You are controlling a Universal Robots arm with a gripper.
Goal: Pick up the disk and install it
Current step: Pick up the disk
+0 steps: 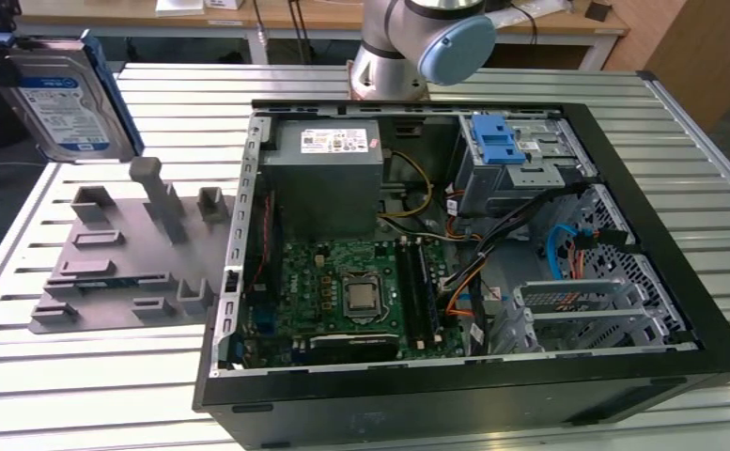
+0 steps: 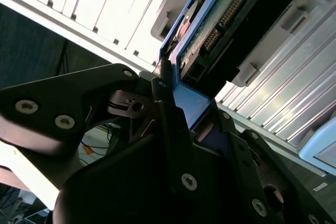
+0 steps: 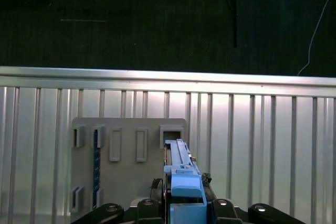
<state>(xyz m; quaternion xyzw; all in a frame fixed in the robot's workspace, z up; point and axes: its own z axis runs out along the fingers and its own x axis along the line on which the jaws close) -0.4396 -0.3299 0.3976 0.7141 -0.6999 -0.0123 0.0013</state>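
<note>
Above the grey holder [image 1: 120,254] on the counter [image 1: 89,395], the end effector [image 2: 184,119] is clamped on the disk [image 1: 64,99], held upright. Open computer case [image 1: 465,395] sits just beside the holder.

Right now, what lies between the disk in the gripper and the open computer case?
In the exterior view, the grey fixture plate, lying on the slatted table, sits between the disk and the computer case.

One disk [image 1: 64,103], one computer case [image 1: 465,399], one holder [image 1: 104,282]
</note>
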